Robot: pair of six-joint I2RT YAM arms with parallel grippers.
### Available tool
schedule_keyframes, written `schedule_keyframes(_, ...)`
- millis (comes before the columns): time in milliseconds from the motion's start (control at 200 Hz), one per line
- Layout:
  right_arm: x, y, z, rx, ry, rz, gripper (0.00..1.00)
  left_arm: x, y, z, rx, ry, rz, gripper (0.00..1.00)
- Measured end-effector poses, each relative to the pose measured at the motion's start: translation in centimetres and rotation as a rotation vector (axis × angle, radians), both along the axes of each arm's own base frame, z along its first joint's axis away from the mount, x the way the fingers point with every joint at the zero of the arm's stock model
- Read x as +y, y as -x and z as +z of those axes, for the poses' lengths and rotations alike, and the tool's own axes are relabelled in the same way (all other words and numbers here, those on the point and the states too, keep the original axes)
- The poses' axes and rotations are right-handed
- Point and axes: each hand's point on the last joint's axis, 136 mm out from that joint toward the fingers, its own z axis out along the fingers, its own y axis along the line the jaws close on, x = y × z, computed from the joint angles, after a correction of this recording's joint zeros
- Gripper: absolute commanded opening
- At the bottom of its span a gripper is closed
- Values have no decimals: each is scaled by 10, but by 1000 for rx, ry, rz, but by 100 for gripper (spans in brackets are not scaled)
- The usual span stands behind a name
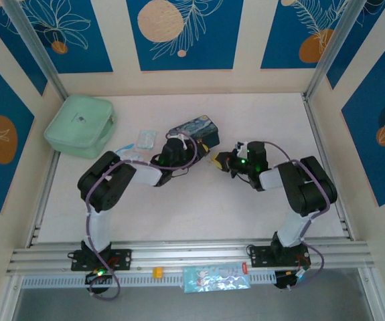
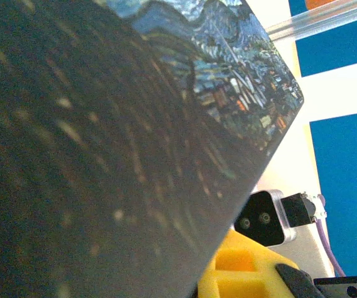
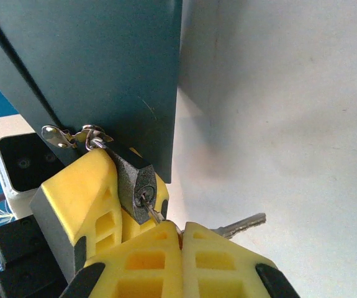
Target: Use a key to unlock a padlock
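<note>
- The blue tin box with the starry night painting [image 1: 193, 131] stands on the pale table [image 1: 246, 214], and both arms meet at its near right corner.
- The small dark grey padlock [image 3: 135, 180] hangs on a thin metal hasp [image 3: 72, 135] at the lower edge of the tin's dark side wall. Its keyhole faces the right wrist camera.
- The left gripper [image 1: 200, 147] is closed on the padlock. Its yellow fingers [image 3: 82, 198] press the lock body from both sides, just under the tin.
- The right gripper [image 3: 181, 234] is in front of the tin, directly below the padlock. Its two yellow fingers are pressed together with no gap.
- They pinch the thin pale silvery key [image 3: 153, 213], and the blade of it reaches up into the keyhole.
- A second silvery key [image 3: 243, 225] sticks out sideways from the same fingers, above the table to the right of the tin.
- In the left wrist view the painted lid of the tin is very close to the camera.
- A mint green zipped pouch [image 1: 78, 126] lies well apart to the left of the tin.
- Small clear-blue packets [image 1: 142, 140] lie between the pouch and the tin.
</note>
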Motion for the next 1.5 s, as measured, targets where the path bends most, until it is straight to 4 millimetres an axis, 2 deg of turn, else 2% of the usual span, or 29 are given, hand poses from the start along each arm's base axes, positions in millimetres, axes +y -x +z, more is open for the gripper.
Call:
schedule_keyframes(230, -10, 9, 5, -34, 24, -5, 0, -7, 4, 5, 2, 35, -13, 0)
schedule_keyframes(495, -19, 15, -1, -66, 39, -12, 0, -12, 8, 2, 14, 44, -20, 0)
schedule_keyframes(760, -37, 15, -13, -49, 51, -55, 0, 9, -13, 1, -3, 26, 92, 0)
schedule_keyframes(1115, -32, 14, -8, -53, 52, -36, 0, 4, -14, 2, -13, 68, 72, 0)
schedule_keyframes(1501, -13, 5, 24, -112, 43, 1, 0, 1, -6, 4, 19, 163, 54, 0)
